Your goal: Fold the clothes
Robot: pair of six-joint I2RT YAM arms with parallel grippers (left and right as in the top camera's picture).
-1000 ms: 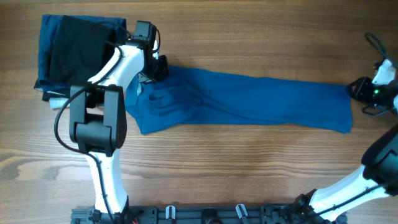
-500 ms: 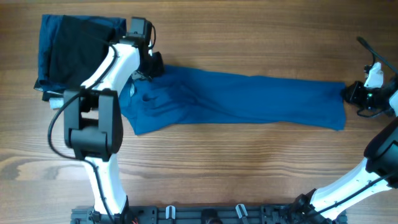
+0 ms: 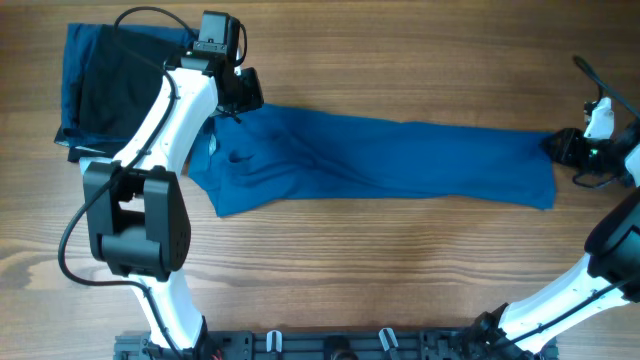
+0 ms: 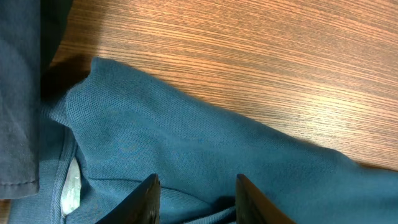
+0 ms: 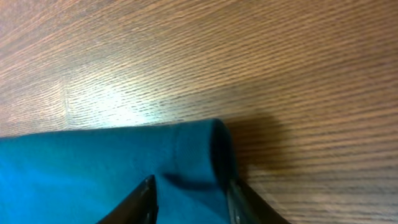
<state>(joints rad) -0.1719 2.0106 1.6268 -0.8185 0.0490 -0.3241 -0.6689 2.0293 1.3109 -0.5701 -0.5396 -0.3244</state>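
A long blue polo shirt (image 3: 390,160) lies stretched across the table from left to right. My left gripper (image 3: 243,98) is at the shirt's top left corner near the collar. In the left wrist view its fingers (image 4: 196,202) hang open over the blue shirt (image 4: 205,143). My right gripper (image 3: 562,148) is at the shirt's far right end. In the right wrist view its fingers (image 5: 189,199) are open at the rolled hem of the shirt (image 5: 124,155).
A folded pile of dark navy and black clothes (image 3: 115,85) sits at the back left, touching the shirt's collar end; its edge shows in the left wrist view (image 4: 22,93). A black cable (image 3: 600,75) lies at the right edge. Bare wood (image 3: 400,270) fills the front.
My left gripper has moved up and to the left, and the shirt has slid left with it. My right gripper has moved left, following the shirt's right end.
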